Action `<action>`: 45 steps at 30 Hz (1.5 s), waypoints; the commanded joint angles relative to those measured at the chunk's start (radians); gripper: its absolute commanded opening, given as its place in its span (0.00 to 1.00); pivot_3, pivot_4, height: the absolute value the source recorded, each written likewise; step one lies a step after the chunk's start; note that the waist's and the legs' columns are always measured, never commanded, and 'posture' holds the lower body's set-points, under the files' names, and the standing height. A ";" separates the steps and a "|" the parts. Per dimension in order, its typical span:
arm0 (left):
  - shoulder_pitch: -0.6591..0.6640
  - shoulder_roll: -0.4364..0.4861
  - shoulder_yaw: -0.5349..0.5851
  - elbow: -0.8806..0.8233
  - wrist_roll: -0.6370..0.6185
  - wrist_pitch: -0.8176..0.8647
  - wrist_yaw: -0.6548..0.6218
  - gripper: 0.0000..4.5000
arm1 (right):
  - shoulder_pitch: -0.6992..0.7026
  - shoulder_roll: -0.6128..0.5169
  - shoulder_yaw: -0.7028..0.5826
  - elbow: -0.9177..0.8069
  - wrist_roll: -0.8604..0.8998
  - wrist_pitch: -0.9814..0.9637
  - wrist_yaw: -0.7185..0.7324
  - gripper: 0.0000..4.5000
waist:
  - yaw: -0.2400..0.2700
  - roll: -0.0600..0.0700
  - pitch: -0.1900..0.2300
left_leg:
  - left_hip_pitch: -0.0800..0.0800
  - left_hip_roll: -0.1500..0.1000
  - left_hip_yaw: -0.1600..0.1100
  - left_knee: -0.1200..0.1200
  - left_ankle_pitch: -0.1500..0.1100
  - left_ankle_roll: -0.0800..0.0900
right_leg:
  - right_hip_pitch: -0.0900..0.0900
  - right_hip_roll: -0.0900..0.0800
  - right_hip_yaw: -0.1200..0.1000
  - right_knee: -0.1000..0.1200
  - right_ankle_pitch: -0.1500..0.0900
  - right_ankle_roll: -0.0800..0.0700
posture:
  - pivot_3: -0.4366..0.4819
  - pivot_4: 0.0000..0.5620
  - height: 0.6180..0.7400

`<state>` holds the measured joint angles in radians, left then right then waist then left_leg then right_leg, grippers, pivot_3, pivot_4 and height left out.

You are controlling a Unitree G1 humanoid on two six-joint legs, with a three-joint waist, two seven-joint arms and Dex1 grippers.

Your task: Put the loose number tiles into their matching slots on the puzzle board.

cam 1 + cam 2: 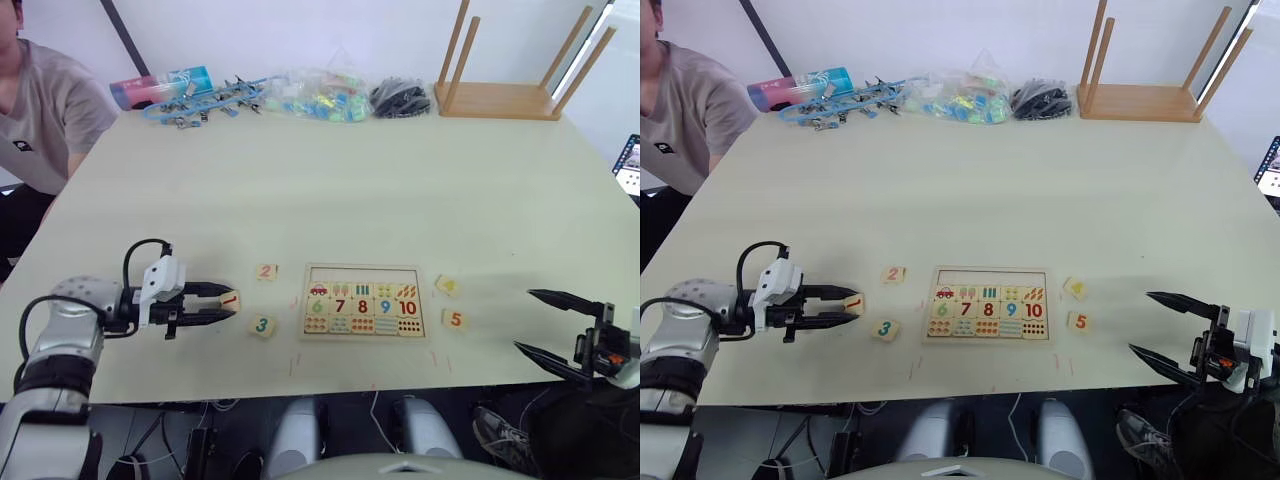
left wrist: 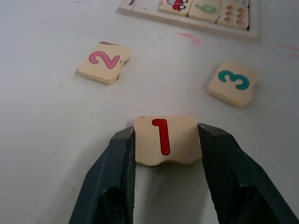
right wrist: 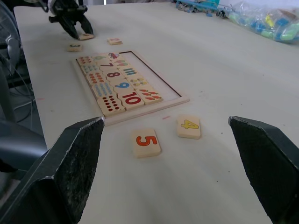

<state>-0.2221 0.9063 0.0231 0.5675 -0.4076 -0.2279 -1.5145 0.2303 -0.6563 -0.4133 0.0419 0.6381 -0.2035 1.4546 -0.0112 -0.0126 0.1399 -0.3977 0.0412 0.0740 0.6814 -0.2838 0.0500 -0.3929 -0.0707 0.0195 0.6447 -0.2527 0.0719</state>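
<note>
Your left gripper (image 2: pixel 166 140) has both fingers pressed against the sides of the tile 1 (image 2: pixel 164 139), left of the puzzle board (image 1: pixel 366 302); the left wrist view shows that contact and the red digit plainly. Tile 2 (image 1: pixel 266 271) and tile 3 (image 1: pixel 262 324) lie near it. Your right gripper (image 1: pixel 548 322) hangs wide apart and empty, right of tile 4 (image 3: pixel 188 126) and tile 5 (image 3: pixel 145 142). The board's far row of slots (image 1: pixel 364 274) is bare; 6 to 10 read below.
</note>
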 commanded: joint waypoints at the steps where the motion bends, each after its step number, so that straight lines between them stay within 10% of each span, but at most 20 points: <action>1: 0.119 0.011 0.095 -0.204 -0.036 0.237 0.201 0.33 | -0.014 -0.010 -0.011 0.008 0.015 -0.005 0.013 1.00 | 0.000 0.000 0.000 | 0.000 0.000 0.000 0.000 0.000 0.000 | 0.000 0.000 0.000 0.000 0.000 0.000 | 0.48 0.27 0.98; 13: 0.570 -0.164 0.377 -0.938 -0.201 0.704 0.722 0.33 | 0.034 -0.078 0.000 -0.029 0.003 0.115 0.021 1.00 | 0.009 -0.001 0.001 | -0.001 0.000 -0.001 0.000 0.000 0.000 | 0.000 -0.004 -0.001 -0.001 0.000 0.000 | 0.48 0.27 0.98; 45: 0.537 -0.611 0.349 -1.233 -0.080 0.982 1.457 0.33 | 0.028 -0.136 0.022 0.019 0.146 -0.070 0.160 1.00 | 0.025 -0.002 0.000 | 0.001 -0.003 -0.003 0.000 0.000 0.000 | 0.003 -0.003 -0.001 -0.002 -0.002 -0.004 | 0.48 0.27 0.98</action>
<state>0.3090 0.3041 0.3693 -0.6236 -0.4995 0.7429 -0.0834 0.2646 -0.7745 -0.3882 0.0606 0.7552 -0.2502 1.6091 0.0141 -0.0142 0.1402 -0.3958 0.0383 0.0711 0.6810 -0.2840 0.0501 -0.3889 -0.0741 0.0185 0.6426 -0.2550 0.0676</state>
